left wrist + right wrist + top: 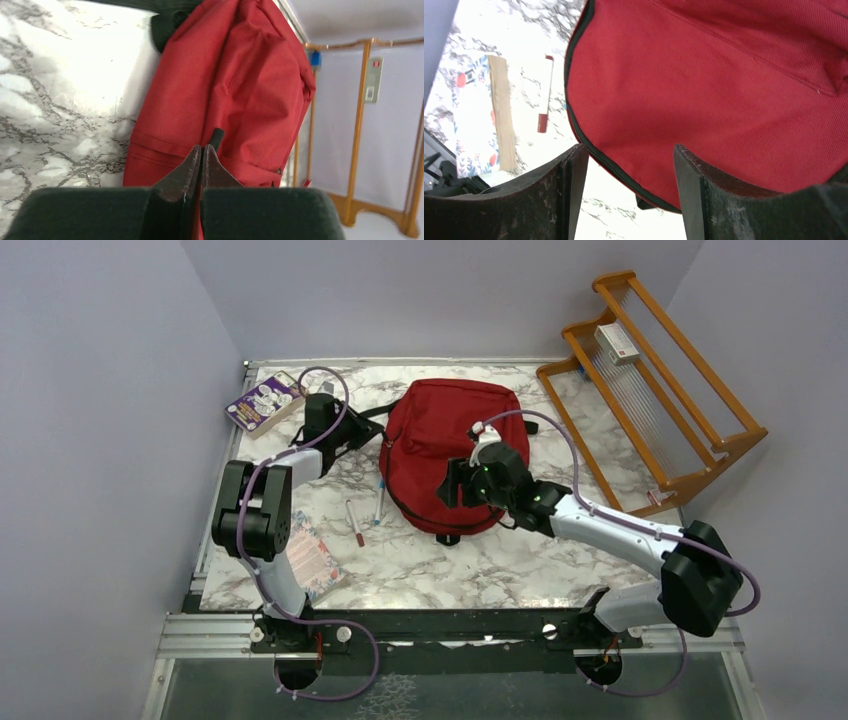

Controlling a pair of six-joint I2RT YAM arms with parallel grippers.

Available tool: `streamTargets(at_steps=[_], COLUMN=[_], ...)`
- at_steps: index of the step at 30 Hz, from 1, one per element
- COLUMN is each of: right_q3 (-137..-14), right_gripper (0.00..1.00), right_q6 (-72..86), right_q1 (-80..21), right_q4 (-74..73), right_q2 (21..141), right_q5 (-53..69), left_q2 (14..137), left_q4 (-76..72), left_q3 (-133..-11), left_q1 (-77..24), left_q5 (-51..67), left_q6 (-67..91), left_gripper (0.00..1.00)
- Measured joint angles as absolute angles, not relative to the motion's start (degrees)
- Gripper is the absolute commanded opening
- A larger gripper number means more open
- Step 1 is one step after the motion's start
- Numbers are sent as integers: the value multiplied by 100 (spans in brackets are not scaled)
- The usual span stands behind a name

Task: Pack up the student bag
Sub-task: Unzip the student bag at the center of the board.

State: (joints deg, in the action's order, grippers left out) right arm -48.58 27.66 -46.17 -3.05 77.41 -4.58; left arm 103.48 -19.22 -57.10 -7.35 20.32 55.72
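The student bag (440, 435), a big red backpack, lies flat in the middle of the marble table. My left gripper (366, 433) sits at the bag's left edge. In the left wrist view its jaws (202, 148) are pressed together, and a short black zip pull (216, 137) pokes out just past the tips against the red fabric (235, 85). My right gripper (453, 486) hovers over the bag's near edge. In the right wrist view it (629, 155) is open, its fingers straddling the bag's black-piped rim (589, 135) with nothing held.
Two pens (353, 522) (379, 502) lie on the table left of the bag. A floral notebook (315, 555) is near the left arm's base and a purple book (264, 402) sits at the back left. A wooden rack (650, 400) holding a white box (617, 342) stands at the back right.
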Motion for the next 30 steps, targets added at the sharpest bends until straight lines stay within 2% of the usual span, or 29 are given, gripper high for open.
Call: streamTargets(at_steps=[17,25,30], right_q3=[-5992,-6742,-6976], right_gripper=[77,56,52], right_q6=[3024,3201,3345], right_q1=[-4606,-4320,-3964], right_q4=[-56,-128,-115], right_q2=[8694,9317,9824], right_q5=[-449,-648,-320], left_q2=[9323,8814,8525], left_q4=[-1959,-1925,-1798], left_q3=[-5398,-5046,-4753], left_q1=[-1247,-1594,-1645], left_q5=[2475,2335,2220], left_q6=[3605,3218,3116], left_gripper=[0,0,0])
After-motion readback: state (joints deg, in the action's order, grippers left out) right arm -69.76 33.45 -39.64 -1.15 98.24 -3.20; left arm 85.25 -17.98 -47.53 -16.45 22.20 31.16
